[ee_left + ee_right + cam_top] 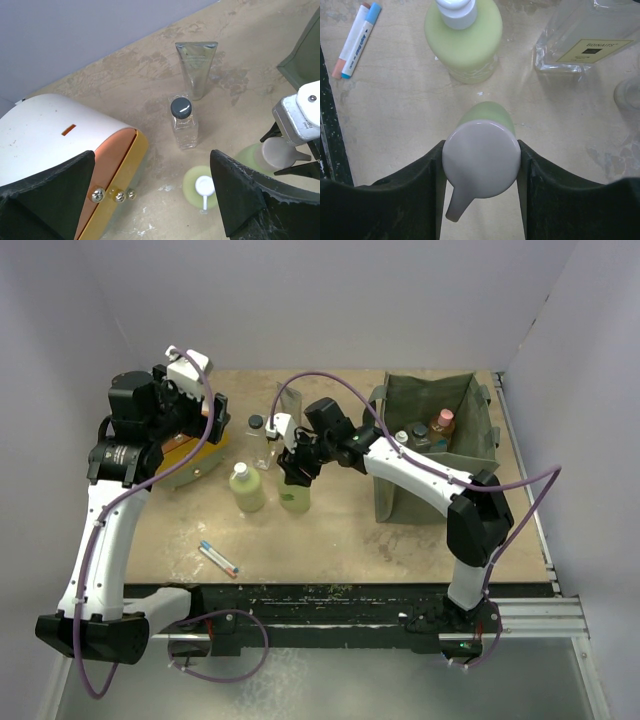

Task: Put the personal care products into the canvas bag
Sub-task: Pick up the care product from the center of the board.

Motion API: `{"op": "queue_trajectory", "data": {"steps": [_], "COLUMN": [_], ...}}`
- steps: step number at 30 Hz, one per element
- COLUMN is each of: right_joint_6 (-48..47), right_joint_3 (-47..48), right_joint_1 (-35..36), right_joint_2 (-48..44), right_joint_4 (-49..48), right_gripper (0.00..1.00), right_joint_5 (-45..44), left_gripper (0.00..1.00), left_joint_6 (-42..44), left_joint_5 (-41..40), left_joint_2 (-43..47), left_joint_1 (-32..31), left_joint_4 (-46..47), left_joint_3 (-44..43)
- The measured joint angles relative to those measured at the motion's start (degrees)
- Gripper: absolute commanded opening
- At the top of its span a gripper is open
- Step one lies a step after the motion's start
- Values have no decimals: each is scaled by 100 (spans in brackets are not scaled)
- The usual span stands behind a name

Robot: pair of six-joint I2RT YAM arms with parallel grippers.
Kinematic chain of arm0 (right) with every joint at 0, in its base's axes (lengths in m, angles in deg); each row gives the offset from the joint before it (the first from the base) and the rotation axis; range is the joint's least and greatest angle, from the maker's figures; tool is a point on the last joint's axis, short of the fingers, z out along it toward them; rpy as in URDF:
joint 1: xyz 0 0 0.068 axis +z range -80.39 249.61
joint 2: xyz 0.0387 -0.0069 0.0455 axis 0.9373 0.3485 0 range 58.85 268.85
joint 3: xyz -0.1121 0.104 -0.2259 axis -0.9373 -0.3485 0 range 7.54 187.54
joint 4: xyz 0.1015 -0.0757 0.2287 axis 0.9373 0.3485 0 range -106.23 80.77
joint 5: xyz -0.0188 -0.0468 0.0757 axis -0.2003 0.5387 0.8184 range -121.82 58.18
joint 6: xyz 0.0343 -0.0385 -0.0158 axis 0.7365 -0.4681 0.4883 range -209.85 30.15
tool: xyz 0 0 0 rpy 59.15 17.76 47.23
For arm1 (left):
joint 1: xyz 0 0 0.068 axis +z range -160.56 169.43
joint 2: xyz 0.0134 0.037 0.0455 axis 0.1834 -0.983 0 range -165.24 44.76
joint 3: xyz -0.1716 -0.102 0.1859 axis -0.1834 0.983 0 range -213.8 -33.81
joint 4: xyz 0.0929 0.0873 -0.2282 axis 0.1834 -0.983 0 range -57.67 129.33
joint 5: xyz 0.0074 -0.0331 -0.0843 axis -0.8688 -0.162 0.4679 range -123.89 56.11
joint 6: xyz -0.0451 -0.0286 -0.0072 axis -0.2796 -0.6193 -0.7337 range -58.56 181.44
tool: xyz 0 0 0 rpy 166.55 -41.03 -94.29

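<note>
The jaws of the right arm are clenched on the pale grey spouted cap of a pale green plastic bottle, one jaw pressed against each side of the cap, and the bottle stands upright on the tan worktop near its middle. Just to its left stands a second pale green bottle with a white cap, upright and apart from the first. Farther back is a clear square bottle with a black cap, and beyond that a silver-grey tube stands upright on its cap. The olive-green boxy canvas bag sits open at the far right of the worktop, its strap handles hanging at the sides; inside it stand several small bottles, among them an amber one with a light cap. The jaws of the left arm are released and spread wide, grasping nothing, above the right end of a white domed box with an orange end panel at the far left. Two white marker pens, one with blue ends and one with pinkish ends, lie side by side near the front edge, left of centre, well apart from the bottles.
</note>
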Motion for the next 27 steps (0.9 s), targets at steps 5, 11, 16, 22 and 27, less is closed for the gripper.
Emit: {"op": "queue_trajectory", "data": {"steps": [5,11,16,22,27], "right_joint_6": [15,13,-42,-225,-376], "right_joint_3": [0,9,9,9,13], "right_joint_1": [0,0,0,-11,-63], "right_joint_2": [0,-2,-68,-216,-494], "right_joint_4": [4,26,151,531,859], "right_gripper": [27,0,0,0,0], "right_joint_5": [2,20,15,22,50], "left_gripper": [99,99,99,99,99], "left_joint_6": [4,42,63,155,199], "left_joint_5": [50,133,247,529,706], "left_joint_2": [20,44,52,52,50], "left_joint_1": [0,0,0,0,0], "left_joint_4": [2,17,-2,-37,-94], "left_joint_3": [20,87,199,280,302]}}
